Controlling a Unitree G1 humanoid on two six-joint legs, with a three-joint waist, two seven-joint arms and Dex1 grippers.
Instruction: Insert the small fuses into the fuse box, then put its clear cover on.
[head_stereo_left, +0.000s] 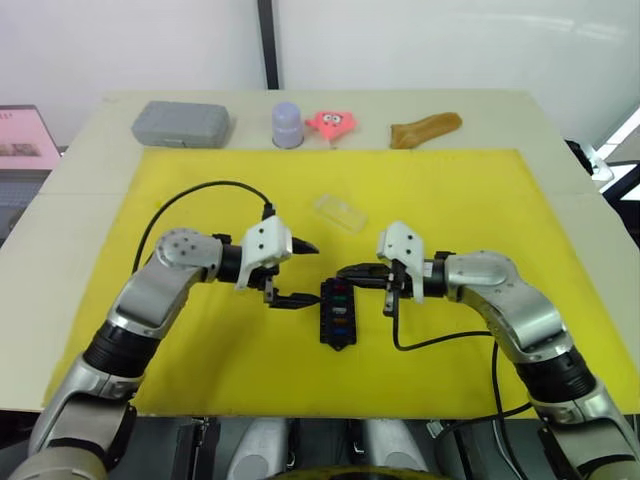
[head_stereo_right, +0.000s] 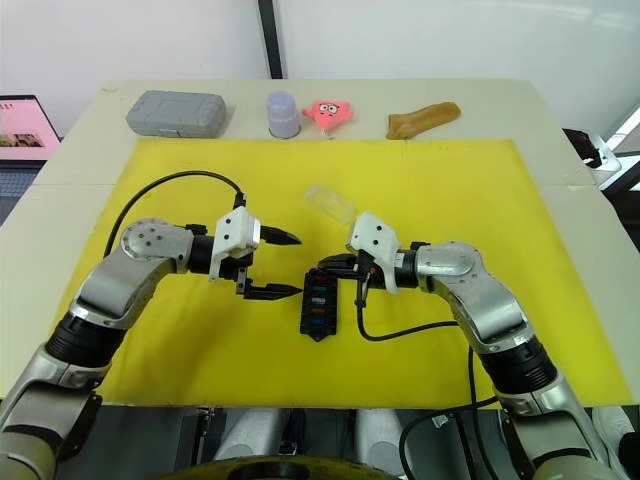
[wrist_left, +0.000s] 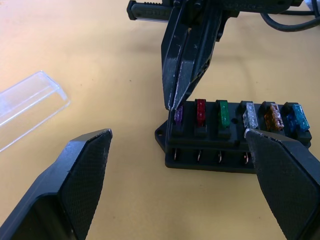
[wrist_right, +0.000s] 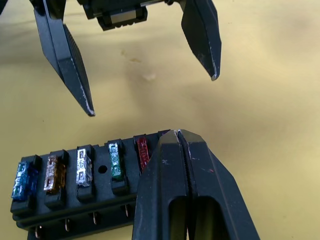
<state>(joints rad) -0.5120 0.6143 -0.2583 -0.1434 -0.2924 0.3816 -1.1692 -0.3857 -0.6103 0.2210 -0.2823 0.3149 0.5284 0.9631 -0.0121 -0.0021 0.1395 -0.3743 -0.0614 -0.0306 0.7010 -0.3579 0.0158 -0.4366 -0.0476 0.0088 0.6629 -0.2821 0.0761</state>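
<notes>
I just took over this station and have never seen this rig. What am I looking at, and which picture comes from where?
This is a two-armed humanoid robot. The two wide pictures come from its head camera and look down on a yellow mat. The two close-ups come from cameras on its wrists.

The left gripper is open beside the fuse box, holding nothing. The right gripper is shut, its tips pressing on the purple fuse at the end of the row. All six small fuses sit in their slots.

The clear cover lies on the mat, apart from the box. At the table's far edge are a grey case, a lilac cup, a pink toy and a brown object.
</notes>
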